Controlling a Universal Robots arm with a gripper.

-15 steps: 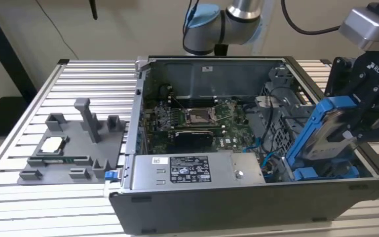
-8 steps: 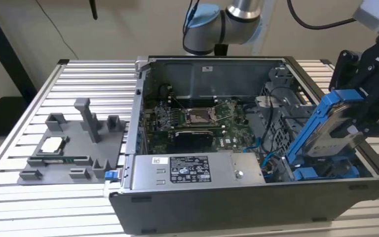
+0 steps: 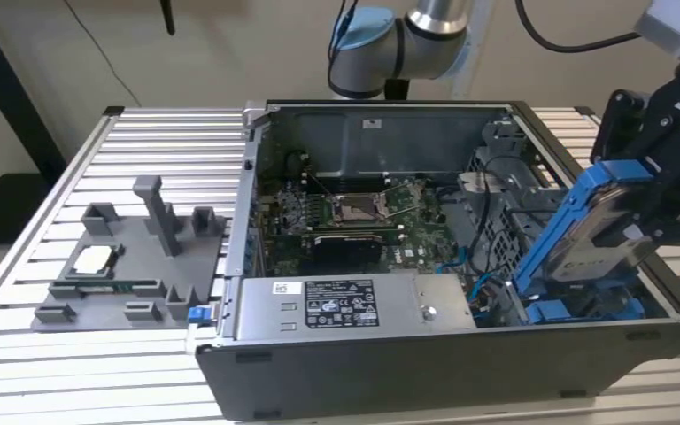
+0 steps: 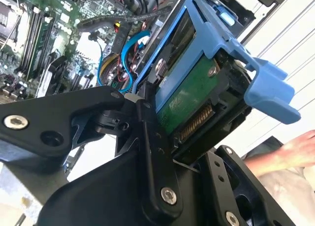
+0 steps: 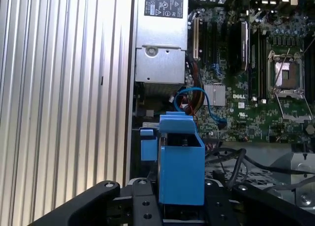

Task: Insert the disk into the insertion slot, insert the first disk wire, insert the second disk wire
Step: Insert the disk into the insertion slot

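**One disk, pinched and tilted above its bay**

The claw (image 3: 641, 208) is clamped on the disk (image 3: 588, 232), its fingers pressed against the two flat faces near the handle end. In the second wrist view the green underside faces one finger. The disk hangs slanted, its far end reaching down from the claw into the computer case (image 3: 435, 372). That end is close to the insertion slot (image 3: 559, 310) with its blue fittings; whether the carrier's tip touches them I cannot tell. None of the three steps looks finished, since the disk is not seated.

To do this step well, I judge that the slant must come out first, so the blue carrier's rails line up with the bay's guides before any push. The push should run along the disk's length and be gentle, since a skewed frame would likely jam against the perforated wall. The looped blue cable (image 5: 197, 95) beyond the claw, beside the power-supply box (image 5: 160, 48), lies near the path and could get pinched, so it needs a wide berth.
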